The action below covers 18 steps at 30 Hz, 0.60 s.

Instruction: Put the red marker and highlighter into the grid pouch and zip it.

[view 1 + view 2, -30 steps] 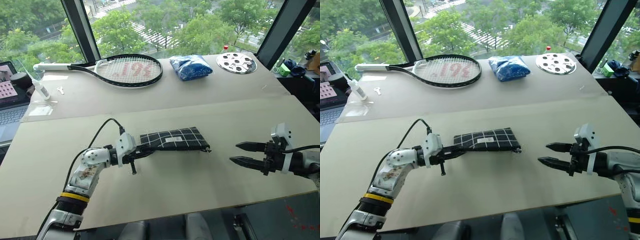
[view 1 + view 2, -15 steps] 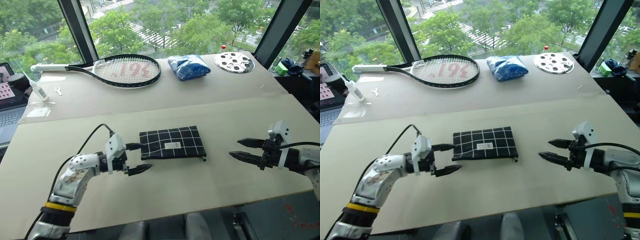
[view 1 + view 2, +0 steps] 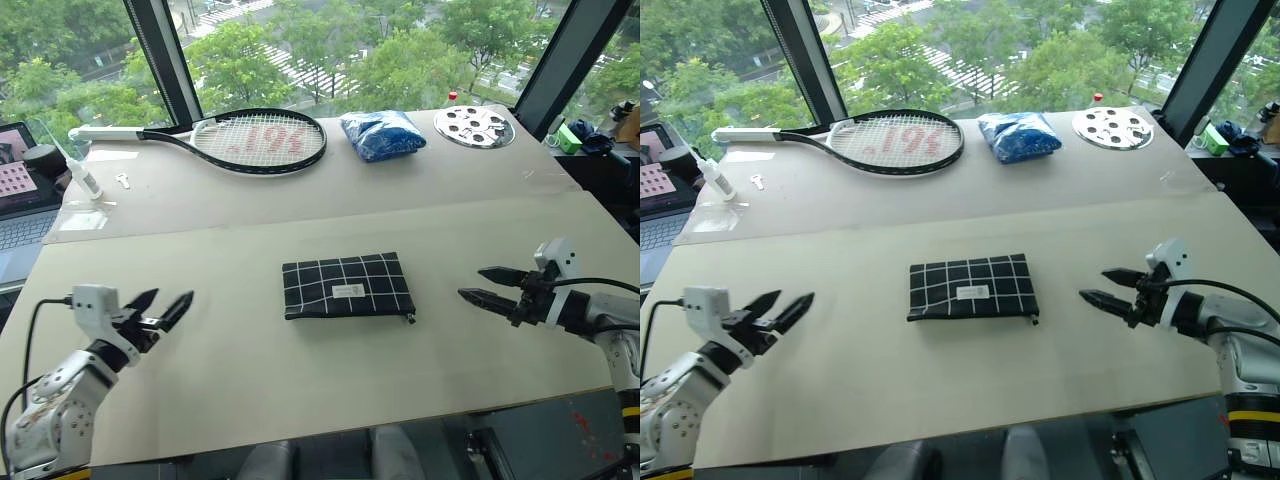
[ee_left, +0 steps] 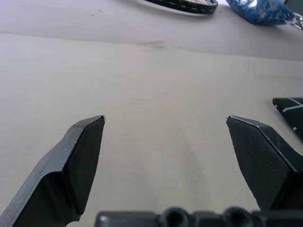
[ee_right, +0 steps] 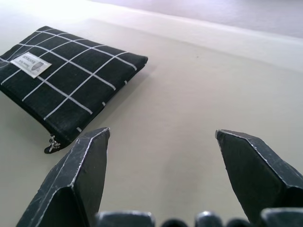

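The grid pouch lies flat in the middle of the near table, black with white lines and a small white label. Its zipper pull sits at the front right corner. The red marker and the highlighter are out of view. My left gripper hovers open and empty far to the left of the pouch, near the table's left front. In the left wrist view the left gripper points over bare table, with a pouch corner at the edge. My right gripper stands open and empty right of the pouch, pointing toward the grid pouch.
A tennis racket, a blue plastic bag and a round metal disc with holes lie along the far side. A laptop and a white bottle sit at the far left. The table's front edge runs close below both grippers.
My left gripper let go of the pouch's left end, opened and swung well away to the left. The pouch settled flat. My right gripper shifted a few centimetres and stayed open.
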Each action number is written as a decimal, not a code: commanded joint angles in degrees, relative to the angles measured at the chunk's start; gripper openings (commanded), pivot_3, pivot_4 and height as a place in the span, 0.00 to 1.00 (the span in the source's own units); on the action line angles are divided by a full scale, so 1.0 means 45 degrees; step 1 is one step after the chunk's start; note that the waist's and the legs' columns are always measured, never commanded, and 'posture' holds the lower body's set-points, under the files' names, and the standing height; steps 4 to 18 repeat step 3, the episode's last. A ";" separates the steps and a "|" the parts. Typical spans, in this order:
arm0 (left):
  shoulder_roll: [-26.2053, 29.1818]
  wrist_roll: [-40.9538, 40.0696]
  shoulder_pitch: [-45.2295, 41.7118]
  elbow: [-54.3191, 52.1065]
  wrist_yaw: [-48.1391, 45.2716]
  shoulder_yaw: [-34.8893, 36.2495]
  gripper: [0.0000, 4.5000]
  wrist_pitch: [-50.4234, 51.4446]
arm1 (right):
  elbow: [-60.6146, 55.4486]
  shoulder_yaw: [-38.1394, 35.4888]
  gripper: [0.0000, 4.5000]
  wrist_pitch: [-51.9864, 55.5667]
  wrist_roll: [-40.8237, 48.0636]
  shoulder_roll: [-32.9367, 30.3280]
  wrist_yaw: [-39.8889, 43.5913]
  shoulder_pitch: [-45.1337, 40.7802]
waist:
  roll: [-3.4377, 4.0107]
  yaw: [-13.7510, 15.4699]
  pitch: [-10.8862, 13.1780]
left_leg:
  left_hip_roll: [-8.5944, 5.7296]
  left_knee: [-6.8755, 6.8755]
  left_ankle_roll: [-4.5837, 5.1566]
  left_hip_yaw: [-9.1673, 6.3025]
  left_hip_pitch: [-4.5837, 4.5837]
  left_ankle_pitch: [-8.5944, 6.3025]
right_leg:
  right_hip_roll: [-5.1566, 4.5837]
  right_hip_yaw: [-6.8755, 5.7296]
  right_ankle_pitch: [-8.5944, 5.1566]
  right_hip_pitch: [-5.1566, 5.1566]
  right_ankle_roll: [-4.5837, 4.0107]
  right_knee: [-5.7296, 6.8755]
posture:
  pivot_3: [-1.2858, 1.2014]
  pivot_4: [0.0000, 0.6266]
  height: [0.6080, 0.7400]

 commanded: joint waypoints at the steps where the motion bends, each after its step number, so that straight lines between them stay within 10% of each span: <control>1: 0.0338 -0.0458 0.0151 -0.0726 0.0096 0.0435 0.99 0.0240 | 0.0169 -0.0493 0.88 -0.0246 0.0070 -0.0366 0.0083 -0.0209 | 0.0000 0.0013 0.0000 | 0.0000 0.0000 0.0002 0.0001 0.0000 -0.0001 | 0.0000 0.0000 0.0000 0.0002 0.0000 0.0000 | 0.52 0.24 1.00; 18: 0.0473 -0.0406 0.0355 -0.0774 -0.0086 0.0410 0.99 0.0159 | 0.0229 -0.0372 0.88 -0.0238 -0.0012 -0.0395 0.0105 -0.0239 | 0.0000 -0.0002 0.0000 | 0.0002 -0.0001 0.0000 0.0002 0.0001 0.0000 | 0.0000 -0.0001 0.0000 0.0002 0.0000 0.0000 | 0.52 0.24 1.00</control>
